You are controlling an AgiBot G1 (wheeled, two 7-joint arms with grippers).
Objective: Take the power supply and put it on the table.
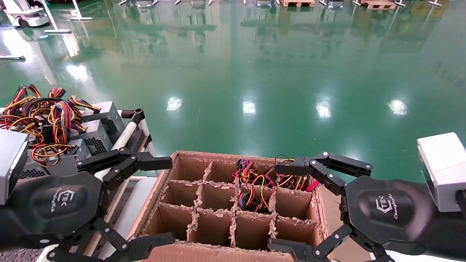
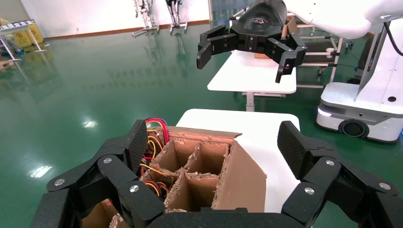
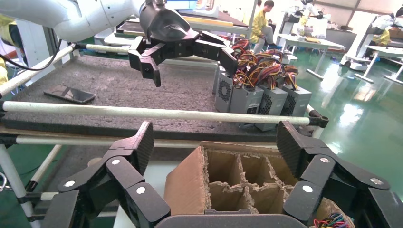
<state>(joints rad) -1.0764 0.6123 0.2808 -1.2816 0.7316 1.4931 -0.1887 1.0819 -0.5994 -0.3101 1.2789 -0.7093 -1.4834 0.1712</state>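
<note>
Bundles of yellow, red and black wires (image 1: 255, 182) stick out of the far right cells of the cardboard box; the power supply bodies under them are hidden. Several silver-grey power supplies (image 1: 96, 129) with wire bundles stand on the dark grey table (image 3: 95, 80) to my left. My left gripper (image 1: 165, 200) hangs open over the box's left side, its fingers (image 2: 138, 142) empty. Over the box's right side my right gripper (image 1: 275, 206) is also open and empty, near the wires (image 2: 154, 137).
The brown cardboard box (image 1: 218, 251) with dividers rests on a white tabletop (image 2: 266, 128). White tube rails (image 3: 157, 113) edge the grey table between it and the box. A dark phone (image 3: 69, 94) lies on the table. Green floor stretches beyond.
</note>
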